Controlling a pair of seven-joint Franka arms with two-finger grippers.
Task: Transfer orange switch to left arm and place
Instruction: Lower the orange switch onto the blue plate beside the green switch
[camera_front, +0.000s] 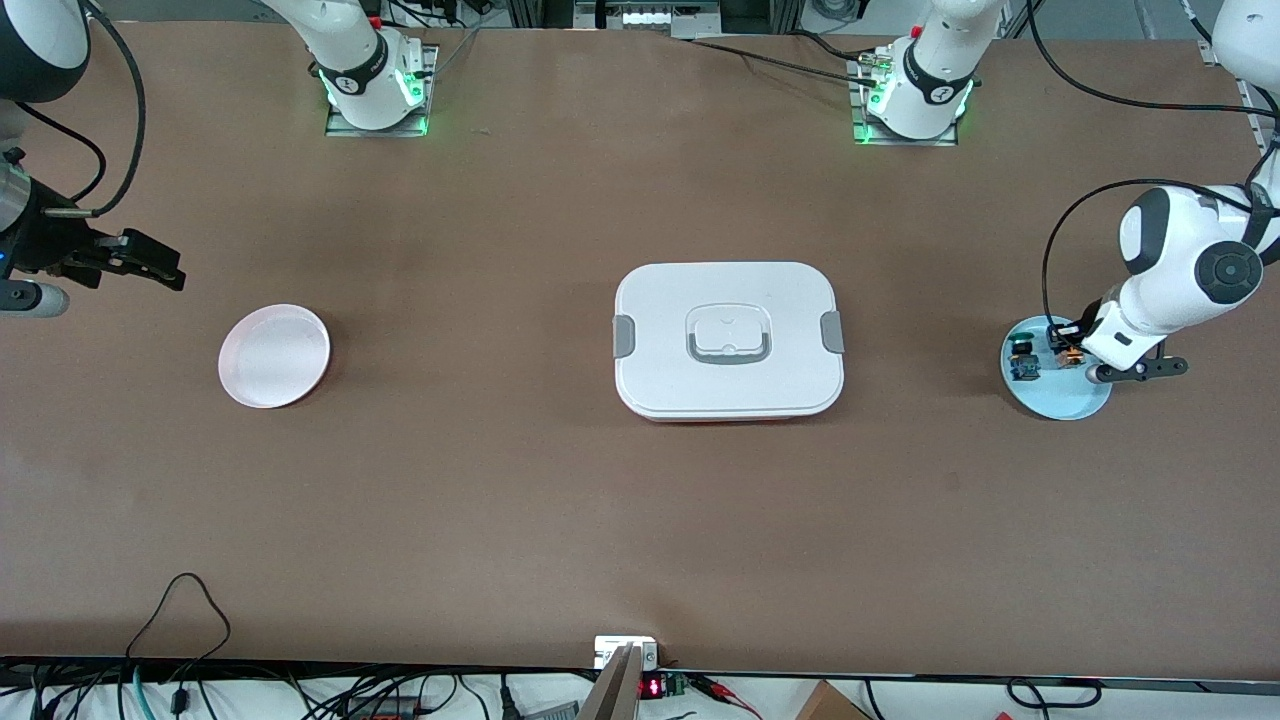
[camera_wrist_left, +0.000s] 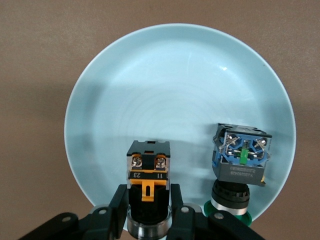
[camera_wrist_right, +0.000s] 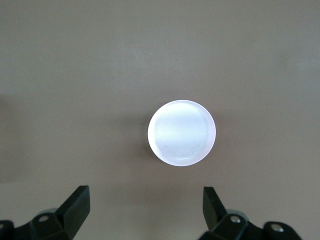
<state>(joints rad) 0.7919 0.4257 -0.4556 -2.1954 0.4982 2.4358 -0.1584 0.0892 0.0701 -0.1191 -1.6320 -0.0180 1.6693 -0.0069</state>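
The box (camera_front: 728, 340) sits mid-table. At its three o'clock, on the pale blue plate (camera_front: 1075, 405), the left gripper (camera_wrist_left: 147, 210) is clenched on the orange switch (camera_wrist_left: 147, 175), beside the blue switch (camera_wrist_left: 241, 160). At nine o'clock, the right gripper (camera_wrist_right: 145, 205) waits, jaws released, above the pink plate (camera_front: 274, 356).

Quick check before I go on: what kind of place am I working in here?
Most likely a robotics lab test bench, not a home or factory line. Two arms are bolted to a brown table, loose cables trail along its near edge, and only staged props sit on it: a white box and two plates.
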